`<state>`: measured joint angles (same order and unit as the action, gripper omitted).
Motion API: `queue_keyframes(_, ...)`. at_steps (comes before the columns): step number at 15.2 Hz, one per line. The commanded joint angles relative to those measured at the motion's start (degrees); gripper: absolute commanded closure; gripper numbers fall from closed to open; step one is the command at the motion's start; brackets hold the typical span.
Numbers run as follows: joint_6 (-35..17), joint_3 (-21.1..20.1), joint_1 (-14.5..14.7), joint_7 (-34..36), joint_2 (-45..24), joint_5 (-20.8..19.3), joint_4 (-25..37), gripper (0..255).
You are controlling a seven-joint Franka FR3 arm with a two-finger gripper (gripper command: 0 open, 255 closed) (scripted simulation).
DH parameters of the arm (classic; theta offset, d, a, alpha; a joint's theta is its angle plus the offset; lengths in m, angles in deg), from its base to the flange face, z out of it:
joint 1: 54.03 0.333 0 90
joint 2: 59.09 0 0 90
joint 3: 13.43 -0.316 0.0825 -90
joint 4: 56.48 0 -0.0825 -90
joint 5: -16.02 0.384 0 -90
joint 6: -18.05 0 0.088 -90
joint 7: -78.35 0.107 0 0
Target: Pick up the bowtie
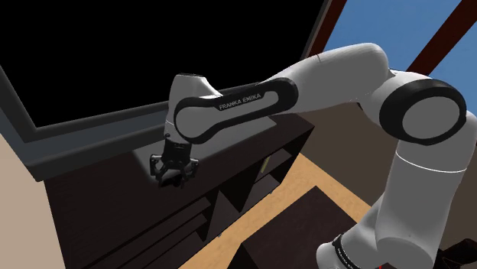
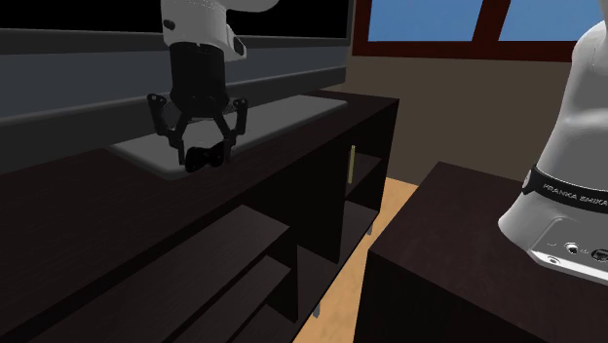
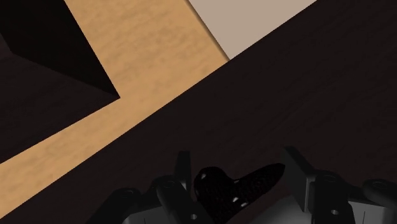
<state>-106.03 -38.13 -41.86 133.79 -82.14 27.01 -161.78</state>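
So, gripper (image 2: 202, 154): it is pointing straight down over the dark cabinet (image 2: 88, 195) and is clenching the bowtie (image 2: 206, 158), with a black finger (image 3: 184, 167) pressing in at either end of it.
Bowtie: small and black, it is hanging crosswise between the fingertips, just above the front edge of the grey slab (image 2: 283, 112) lying on the cabinet top. I cannot tell whether it is clearing the slab or brushing it.
Grip risk: in the wrist view the fingers seem to be catching the lobes rather than the knot. If the lobes are as soft as they look, they may be folding under the squeeze, and the bowtie could be working loose as the arm is rising.
Swing risk: a quick lift or a turn of the wrist would be tugging at a hold that is looking shallow.
Collision risk: the hand is hanging low, with the slab under it and the dark-framed panel (image 2: 97, 58) close behind. Any sideways travel at this height risks scraping the finger linkages on them.
Drop risk: the cabinet's front edge is lying near, with open shelves (image 2: 234, 263) and the wood-coloured floor (image 2: 390, 200) below. A slipped bowtie landing there would be hiding, black against dark.
Safest course, as I am judging it: rising straight and slowly.
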Motion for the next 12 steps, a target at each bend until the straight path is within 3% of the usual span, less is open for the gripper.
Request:
queue_keyframes(1,1.2,-0.1,-0.1,0.3,0.7,0.1,0.6,255)
queue_keyframes(12,7.1,-0.5,-0.6,1.2,3.9,0.8,3.5,255)
